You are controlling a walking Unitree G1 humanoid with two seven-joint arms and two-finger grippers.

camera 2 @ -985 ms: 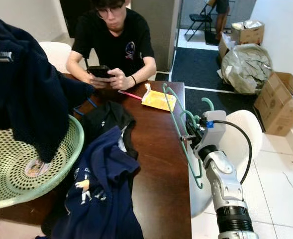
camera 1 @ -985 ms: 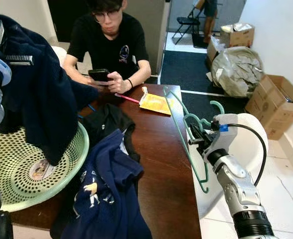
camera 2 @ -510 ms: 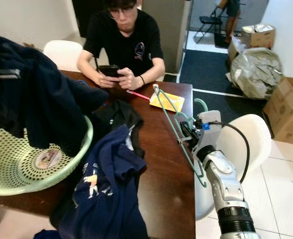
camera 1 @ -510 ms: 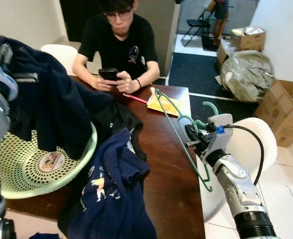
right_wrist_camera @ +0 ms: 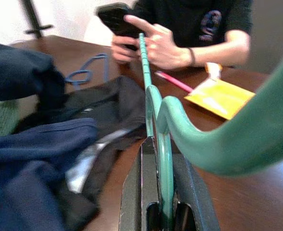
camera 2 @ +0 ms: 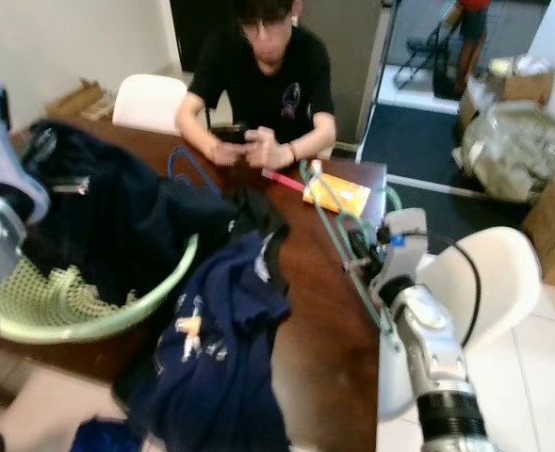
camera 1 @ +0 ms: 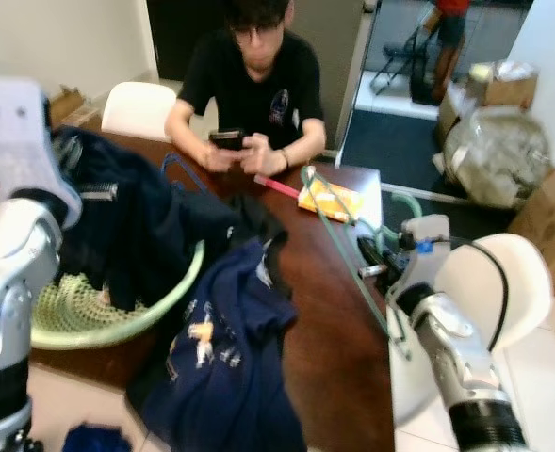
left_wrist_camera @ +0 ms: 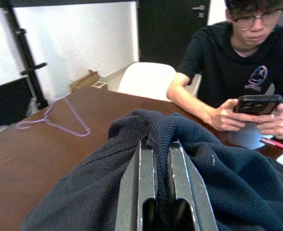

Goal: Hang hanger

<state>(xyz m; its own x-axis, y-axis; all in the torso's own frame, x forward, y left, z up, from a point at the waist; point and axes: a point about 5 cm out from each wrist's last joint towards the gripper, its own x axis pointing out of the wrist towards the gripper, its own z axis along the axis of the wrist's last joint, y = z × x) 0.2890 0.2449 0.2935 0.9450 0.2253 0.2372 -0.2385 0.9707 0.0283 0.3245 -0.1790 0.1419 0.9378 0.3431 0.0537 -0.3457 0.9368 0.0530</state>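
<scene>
Clearly the right hand (camera 1: 369, 256) has its two black fingers (right_wrist_camera: 189, 192) pressed together on the green hanger (right_wrist_camera: 153, 103), pinching it near the base of the hook. It holds the hanger above the right edge of the brown worktop (camera 1: 329, 330), with one long green arm running from the fingers toward the far right corner, where a yellow packet (camera 1: 329, 200) and a pink pen (camera 1: 275, 186) lie. The hanger's other arm slants down past the hand along the worktop's right edge, and its lower end is hard to follow against the white chair (camera 1: 498, 282).

The left hand (left_wrist_camera: 156, 178) is low over the left side of the worktop, its fingers clamped on a fold of dark navy knitted cloth (left_wrist_camera: 227, 178) that drapes over the light green perforated basket (camera 1: 117, 315). The fingertips are buried in the fold. A navy printed shirt (camera 1: 220, 367) hangs over the near edge, with a black garment (camera 1: 258, 221) beside it. A blue hanger (camera 1: 178, 169) and a pale purple hanger (left_wrist_camera: 55, 120) lie on the worktop farther back.

A person (camera 1: 253, 85) in a black T-shirt sits at the far edge holding a phone (left_wrist_camera: 256, 103). The head views are somewhat blurred.
</scene>
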